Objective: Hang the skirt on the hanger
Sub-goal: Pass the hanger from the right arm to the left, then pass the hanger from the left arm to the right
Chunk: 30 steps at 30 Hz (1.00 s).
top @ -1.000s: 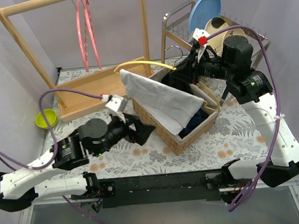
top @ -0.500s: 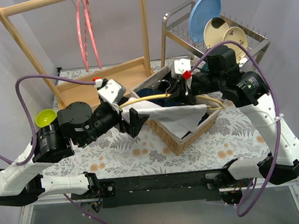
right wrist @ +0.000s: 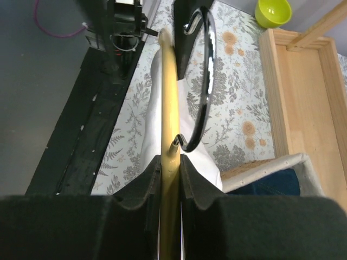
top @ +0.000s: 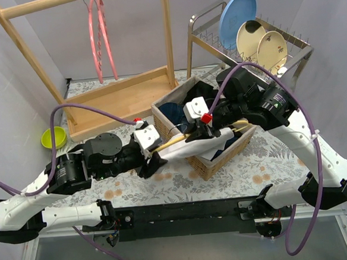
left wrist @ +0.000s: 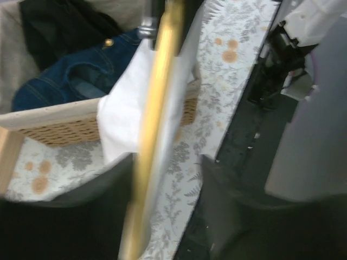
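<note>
A yellow hanger [top: 174,140] with a silver hook [right wrist: 203,81] lies level over the basket's near-left corner. The white skirt [top: 194,146] is draped over its bar and hangs down on both sides. My right gripper [right wrist: 171,179] is shut on the hanger's bar just under the hook. The left gripper [left wrist: 165,208] is at the bar's left end [top: 153,158]. It is open, its jaws on either side of the bar [left wrist: 157,108] and the skirt's edge [left wrist: 122,114]. The bar lies close to the left finger, and a gap shows on the right.
The wicker basket [top: 220,157] holds blue jeans [left wrist: 70,81] and dark clothes. Behind it stands a wooden rack with a pink hanger [top: 99,40] above a tray base [top: 112,101]. A green bowl [top: 54,137] is at the left and a dish rack [top: 256,35] at the back right.
The right arm has brought the hanger and skirt down and toward the near left. The left gripper has moved onto the bar's left end, and its jaws have narrowed.
</note>
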Each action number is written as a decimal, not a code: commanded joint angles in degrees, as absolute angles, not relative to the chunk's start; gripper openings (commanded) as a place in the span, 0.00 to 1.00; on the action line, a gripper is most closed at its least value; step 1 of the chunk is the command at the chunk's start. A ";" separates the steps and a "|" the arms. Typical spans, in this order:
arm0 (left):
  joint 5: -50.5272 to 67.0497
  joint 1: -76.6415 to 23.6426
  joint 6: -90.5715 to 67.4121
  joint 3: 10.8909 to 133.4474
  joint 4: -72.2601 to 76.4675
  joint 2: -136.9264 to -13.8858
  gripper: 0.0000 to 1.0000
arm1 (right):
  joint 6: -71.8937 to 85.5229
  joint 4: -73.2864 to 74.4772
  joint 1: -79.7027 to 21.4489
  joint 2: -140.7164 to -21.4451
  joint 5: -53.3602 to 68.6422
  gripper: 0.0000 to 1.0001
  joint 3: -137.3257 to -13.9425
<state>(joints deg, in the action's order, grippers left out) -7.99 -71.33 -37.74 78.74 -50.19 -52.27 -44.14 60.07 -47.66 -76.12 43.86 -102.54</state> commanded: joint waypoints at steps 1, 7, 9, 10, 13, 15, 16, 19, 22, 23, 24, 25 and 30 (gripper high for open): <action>-4.66 -71.19 -37.26 75.15 -49.39 -51.50 0.26 | -46.85 59.15 -49.04 -76.11 48.69 0.01 -103.89; -10.18 -71.19 -37.44 73.66 -47.73 -49.40 0.00 | -46.93 58.98 -49.04 -75.42 47.99 0.04 -102.49; -11.86 -71.19 -36.74 72.87 -46.50 -46.59 0.00 | -46.41 58.54 -48.96 -74.71 47.03 0.24 -100.82; -13.34 -71.19 -36.56 73.04 -46.49 -45.89 0.00 | -46.49 58.71 -48.78 -74.27 46.33 0.30 -100.29; -14.85 -71.28 -36.12 73.73 -47.28 -43.77 0.00 | -46.14 59.41 -47.73 -74.27 46.23 0.41 -98.00; -15.55 -71.28 -35.95 74.44 -48.69 -43.24 0.00 | -45.79 59.94 -46.76 -74.53 46.32 0.44 -96.95; -15.90 -71.19 -36.03 74.97 -49.30 -43.24 0.00 | -45.88 60.38 -46.15 -74.71 46.84 0.44 -96.60; -16.52 -71.28 -35.86 75.58 -50.62 -42.37 0.00 | -46.23 61.08 -43.86 -74.97 48.16 0.46 -95.80; -17.40 -71.28 -35.51 76.46 -51.33 -41.58 0.00 | -47.72 62.84 -41.23 -75.15 50.09 0.46 -95.10; -17.84 -71.28 -35.42 76.99 -51.59 -41.40 0.00 | -48.07 63.36 -40.70 -75.15 50.53 0.44 -94.92; -18.36 -71.28 -35.42 77.25 -51.68 -41.22 0.00 | -48.60 64.76 -39.82 -75.32 51.06 0.42 -94.83; -18.46 -71.28 -35.25 77.34 -51.59 -40.96 0.00 | -49.30 65.38 -39.47 -75.76 52.02 0.38 -94.92; -22.05 -71.28 -35.15 77.78 -50.28 -40.78 0.00 | -45.63 64.71 -37.45 -76.90 52.30 0.01 -98.25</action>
